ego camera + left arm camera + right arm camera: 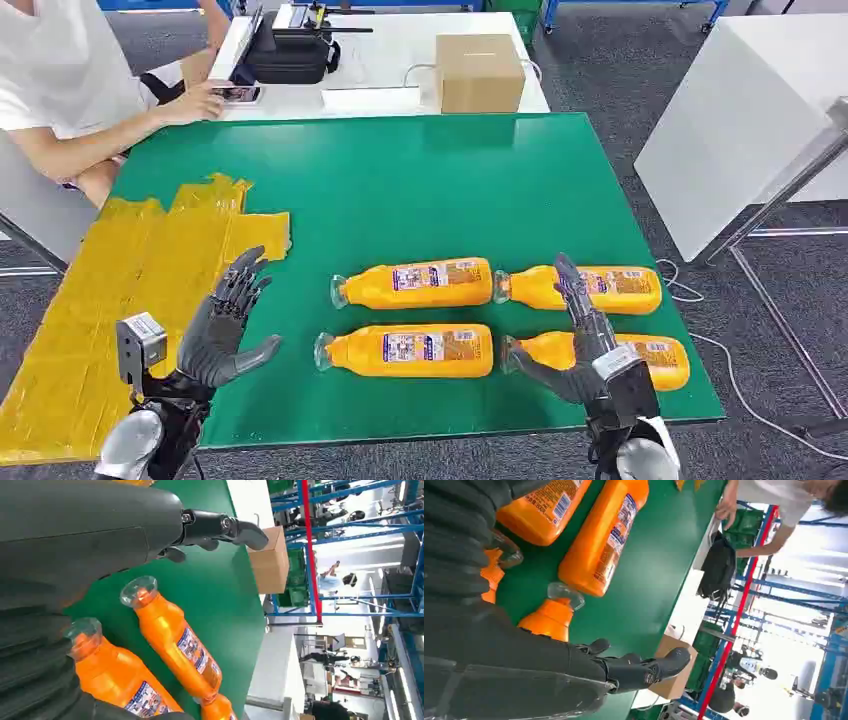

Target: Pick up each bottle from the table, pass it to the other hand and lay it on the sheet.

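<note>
No bottle lies on the yellow sheet (120,290) yet; four bottles (412,349) wait, left hand (225,325) and right hand (583,335) both empty, fingers spread.

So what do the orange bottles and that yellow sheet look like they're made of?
The orange bottles look like glossy plastic, going by the clear caps and printed labels. The yellow sheet at the left of the green table looks like a thin, crinkled shiny film, possibly plastic or taped strips; the seams leave it open.

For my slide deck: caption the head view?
Both open hands, left and right, hover near four orange bottles; yellow sheet bare.
</note>
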